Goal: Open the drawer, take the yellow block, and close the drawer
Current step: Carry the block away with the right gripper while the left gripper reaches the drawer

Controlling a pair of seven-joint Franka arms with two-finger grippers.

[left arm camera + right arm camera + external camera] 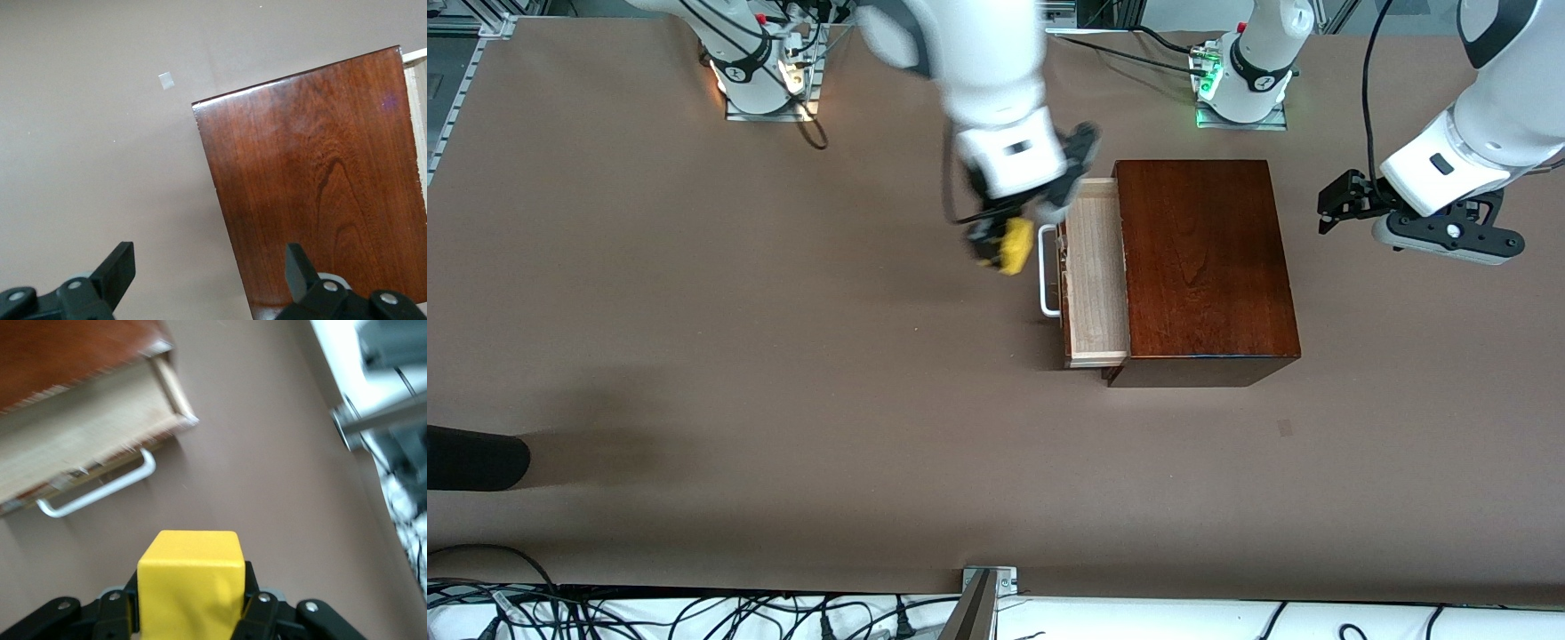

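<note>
The right tool (1000,244) is up in the air over the bare brown tabletop (738,338), just beside the drawer's white loop handle (1047,276) and in front of the drawer. Its fingers are clamped on the yellow block (1016,245), one on each side; in the right wrist view the block (190,587) sits squarely between the black fingers (257,613), with its top face clear above them.

The drawer (1096,276) is pulled out of the glossy mahogany-coloured wooden box (1205,262) toward the right arm's end of the tabletop. Its pale light-wood tray shows an empty floor, and the dark front carries the handle. The right wrist view shows the same open tray (87,440) and the handle (100,490) above and to the left of the held block.

The left tool (1334,206) hangs above the tabletop toward the left arm's end, close beside the box, and this arm waits. Its fingers are spread wide with nothing between them; the left wrist view shows the two fingertips (117,267) set far apart over the box top (320,180) and the tabletop beside it.
</note>
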